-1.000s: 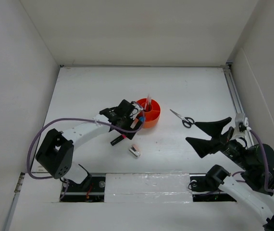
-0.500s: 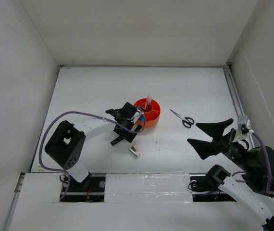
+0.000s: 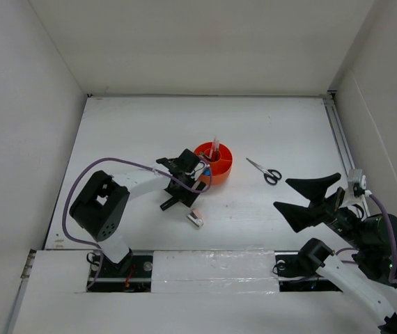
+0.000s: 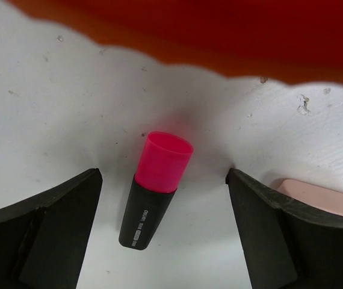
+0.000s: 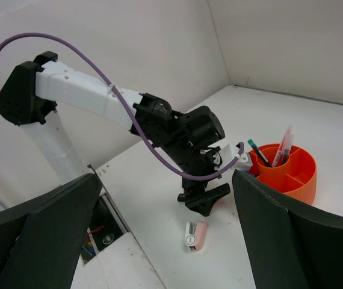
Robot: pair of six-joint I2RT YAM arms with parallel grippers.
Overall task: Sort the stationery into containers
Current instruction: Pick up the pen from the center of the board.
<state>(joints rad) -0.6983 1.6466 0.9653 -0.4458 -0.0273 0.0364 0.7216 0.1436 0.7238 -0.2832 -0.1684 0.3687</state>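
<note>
A black marker (image 4: 148, 211) with a pink cap (image 4: 162, 161) lies on the table just in front of the orange organiser (image 4: 231, 36). My left gripper (image 4: 164, 195) is lowered over it, open, a finger on each side with a gap to the marker. From above, the left gripper (image 3: 183, 189) hides most of the marker (image 3: 166, 204). The organiser (image 3: 221, 169) holds a pink pen (image 3: 214, 146) and other pens. The scissors (image 3: 265, 170) lie to its right, and a pink-white clip piece (image 3: 196, 219) in front. My right gripper (image 3: 282, 195) hangs open and empty.
A pale pinkish-tan block (image 4: 319, 197) lies behind my left gripper's right finger (image 4: 292, 241). The left arm (image 5: 87, 96) and its purple cable (image 3: 129, 165) arch over the table's left half. White walls enclose the table; a taped strip (image 3: 212, 268) runs along the near edge.
The left gripper has come down around the pink-capped marker beside the organiser and its jaws have narrowed slightly. The right arm has stayed almost still.
</note>
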